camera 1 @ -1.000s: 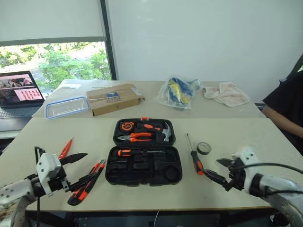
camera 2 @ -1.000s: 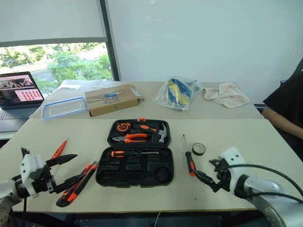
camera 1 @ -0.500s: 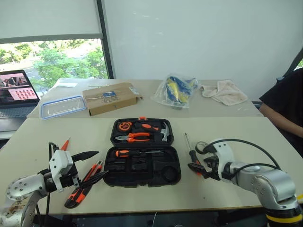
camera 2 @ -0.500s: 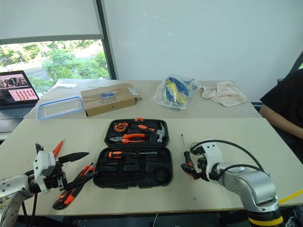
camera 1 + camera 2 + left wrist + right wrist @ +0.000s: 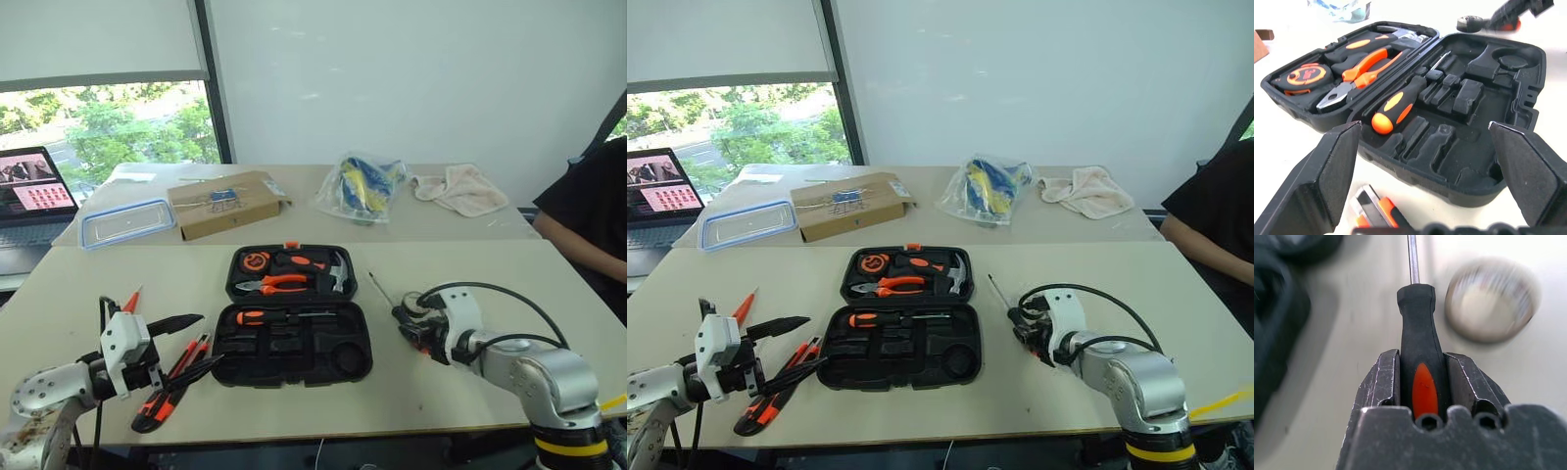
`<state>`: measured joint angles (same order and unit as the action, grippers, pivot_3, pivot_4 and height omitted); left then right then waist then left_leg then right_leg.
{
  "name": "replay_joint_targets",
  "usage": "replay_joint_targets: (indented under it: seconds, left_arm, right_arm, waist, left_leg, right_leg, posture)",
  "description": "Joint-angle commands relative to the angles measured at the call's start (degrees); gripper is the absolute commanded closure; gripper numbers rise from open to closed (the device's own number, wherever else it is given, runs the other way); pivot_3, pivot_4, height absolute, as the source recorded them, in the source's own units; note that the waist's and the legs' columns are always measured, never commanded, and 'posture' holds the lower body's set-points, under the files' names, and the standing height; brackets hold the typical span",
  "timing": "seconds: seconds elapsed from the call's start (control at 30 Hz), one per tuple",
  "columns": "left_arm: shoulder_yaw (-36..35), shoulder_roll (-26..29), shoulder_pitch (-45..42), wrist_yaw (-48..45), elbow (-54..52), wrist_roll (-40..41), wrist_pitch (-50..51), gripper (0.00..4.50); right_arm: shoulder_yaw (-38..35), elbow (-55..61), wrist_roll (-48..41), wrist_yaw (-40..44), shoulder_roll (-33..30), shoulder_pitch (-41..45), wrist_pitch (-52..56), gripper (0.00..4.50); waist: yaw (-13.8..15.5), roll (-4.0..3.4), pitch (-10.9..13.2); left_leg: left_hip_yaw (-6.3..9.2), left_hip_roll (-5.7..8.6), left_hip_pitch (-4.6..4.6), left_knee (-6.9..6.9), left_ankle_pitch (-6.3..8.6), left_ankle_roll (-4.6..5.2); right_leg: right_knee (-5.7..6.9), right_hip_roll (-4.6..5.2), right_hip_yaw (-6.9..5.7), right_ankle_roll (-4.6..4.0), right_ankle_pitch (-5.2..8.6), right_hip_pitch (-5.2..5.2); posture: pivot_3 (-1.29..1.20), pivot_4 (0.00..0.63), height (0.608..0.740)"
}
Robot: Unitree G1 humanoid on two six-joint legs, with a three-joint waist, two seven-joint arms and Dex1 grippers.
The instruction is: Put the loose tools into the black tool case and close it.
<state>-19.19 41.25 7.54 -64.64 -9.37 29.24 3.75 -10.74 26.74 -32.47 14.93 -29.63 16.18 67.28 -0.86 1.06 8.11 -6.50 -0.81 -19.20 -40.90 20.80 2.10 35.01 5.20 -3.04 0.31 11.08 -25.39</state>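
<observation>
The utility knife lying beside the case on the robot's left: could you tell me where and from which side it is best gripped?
Probably mid-handle, from above. The utility knife lies flat on the table, long and narrow, close beside the case, so fingers should straddle its width. The open left gripper hovers nearby.

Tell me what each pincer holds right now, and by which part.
The right pincer is shut on the black-and-orange screwdriver, clamping its handle, the shaft pointing away past the tape roll. The left pincer is open, holding nothing.

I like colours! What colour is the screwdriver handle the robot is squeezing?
Black with an orange stripe, clearest in the right wrist view: screwdriver.
</observation>
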Motion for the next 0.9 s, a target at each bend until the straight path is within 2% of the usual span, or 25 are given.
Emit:
replay_joint_targets:
  seconds: [0.03,0.1,0.2,0.37,0.5,0.67,0.9]
  left_arm:
    - [-1.58,0.84,-0.21,-0.04,-1.12,0.41,-1.34,0.00]
    - [-1.53,0.92,-0.73,-0.08,-0.63,0.38,-1.43,0.00]
    - [-1.28,1.04,-2.06,-0.22,0.70,0.34,-1.42,0.00]
    - [-0.44,0.84,-2.37,-1.28,3.41,-0.37,-2.06,0.00]
    - [-0.15,0.72,-2.56,-1.17,3.93,-0.43,-2.21,0.00]
    - [-0.37,0.49,-1.32,-0.67,2.39,-0.15,-1.96,0.00]
    - [-0.98,0.55,1.43,0.01,0.27,0.35,-1.55,0.00]
  right_arm:
    - [-3.36,6.28,-3.53,6.03,-1.45,0.19,-6.37,3.46]
    - [-3.24,7.40,-4.10,10.00,-2.81,0.70,-10.30,3.46]
    - [3.58,5.38,-2.36,21.04,-7.22,7.41,-18.54,3.46]
    - [27.09,-6.76,10.84,37.27,-10.22,21.11,-30.53,3.46]
    - [38.22,-13.53,17.35,43.96,-8.29,26.82,-33.52,3.46]
    - [43.48,-19.66,24.13,46.95,-7.18,29.68,-37.35,3.46]
    - [43.45,-24.86,27.79,49.13,-5.22,31.14,-38.12,3.46]
  waist:
    - [0.00,-0.01,0.01]
    - [-0.01,-0.02,0.01]
    - [-0.17,-0.19,0.15]
    - [-1.27,-0.23,0.18]
    - [-1.12,-0.21,0.19]
    - [-0.91,-0.22,0.19]
    - [-1.45,-0.24,0.20]
  left_leg:
    - [-0.01,0.00,-0.01,0.01,0.00,0.00]
    - [-0.01,0.00,0.00,0.05,0.00,-0.01]
    - [-0.03,0.00,0.01,0.03,0.00,-0.01]
    - [-0.01,-0.02,0.40,0.04,-0.01,-0.01]
    - [-0.02,-0.01,0.31,0.06,-0.04,-0.06]
    - [-0.01,0.00,-0.16,-0.04,-0.04,-0.05]
    - [-0.02,-0.08,-0.11,0.06,-0.06,-0.13]
  right_leg:
    - [0.00,-0.01,-0.02,0.00,0.00,0.00]
    - [-0.01,-0.02,-0.05,-0.01,0.00,0.01]
    - [-0.04,-0.03,-0.09,-0.01,0.01,0.06]
    - [-0.01,-0.07,0.11,-0.09,0.06,0.23]
    - [0.05,-0.01,-0.03,-0.16,0.10,0.12]
    - [0.10,0.24,-0.87,-0.14,0.07,-0.06]
    - [-0.01,0.19,-1.08,-0.17,0.11,0.03]
  posture:
    - [0.00,0.150,0.740]
    - [0.00,0.150,0.740]
    - [0.00,0.150,0.740]
    - [0.00,0.150,0.740]
    - [0.00,0.150,0.740]
    - [0.00,0.150,0.740]
    - [0.00,0.150,0.740]
